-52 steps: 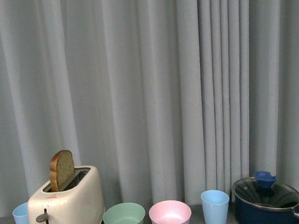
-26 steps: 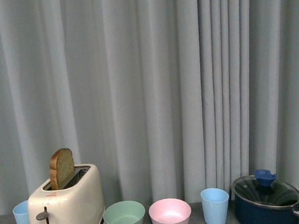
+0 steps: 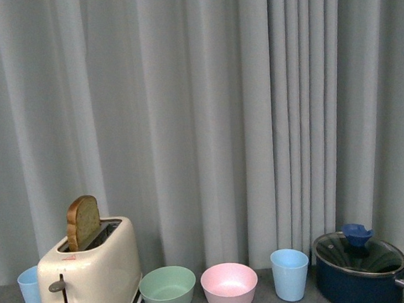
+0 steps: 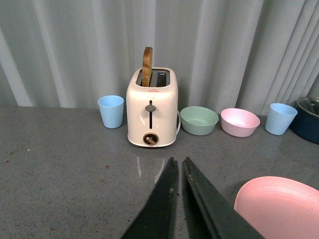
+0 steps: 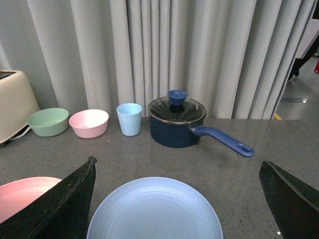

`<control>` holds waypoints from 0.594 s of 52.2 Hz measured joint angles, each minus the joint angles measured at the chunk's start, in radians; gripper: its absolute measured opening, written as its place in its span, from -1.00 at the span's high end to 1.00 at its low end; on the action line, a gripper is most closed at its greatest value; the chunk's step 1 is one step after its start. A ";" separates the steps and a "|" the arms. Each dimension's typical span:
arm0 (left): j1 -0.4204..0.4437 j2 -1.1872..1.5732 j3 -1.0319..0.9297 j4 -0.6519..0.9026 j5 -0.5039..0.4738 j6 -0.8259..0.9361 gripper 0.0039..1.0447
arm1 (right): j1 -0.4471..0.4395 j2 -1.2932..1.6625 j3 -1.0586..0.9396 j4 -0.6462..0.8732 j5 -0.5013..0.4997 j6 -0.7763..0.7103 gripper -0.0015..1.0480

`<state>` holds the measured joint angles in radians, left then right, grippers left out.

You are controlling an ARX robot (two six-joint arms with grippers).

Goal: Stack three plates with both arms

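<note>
Bread slice (image 3: 83,220) in toaster (image 3: 92,276) — blue plate (image 5: 154,209) below right claw (image 5: 176,161)

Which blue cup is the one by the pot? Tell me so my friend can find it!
Look along the curtain to the dark blue pot with the glass lid. The cup stands between it and the pink bowl; the other blue cup sits beyond the toaster.

Pink plate (image 4: 279,206), light-blue plate (image 5: 154,209)
</note>
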<state>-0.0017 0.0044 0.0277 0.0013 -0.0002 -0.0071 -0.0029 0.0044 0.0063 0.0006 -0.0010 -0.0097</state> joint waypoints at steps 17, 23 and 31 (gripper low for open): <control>0.000 -0.001 0.000 -0.001 0.002 0.001 -0.86 | -0.192 0.288 0.135 -0.229 -0.218 0.119 -0.86; 0.000 0.000 0.000 -0.001 0.000 0.001 -0.87 | -0.494 0.634 0.195 -0.027 -0.479 0.047 -0.86; 0.000 -0.001 0.000 -0.001 0.000 0.001 -0.87 | -0.744 1.126 0.347 0.142 -0.581 -0.086 -0.86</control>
<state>-0.0017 0.0032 0.0277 0.0006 -0.0006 -0.0059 -0.7467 1.1305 0.3531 0.1429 -0.5819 -0.0959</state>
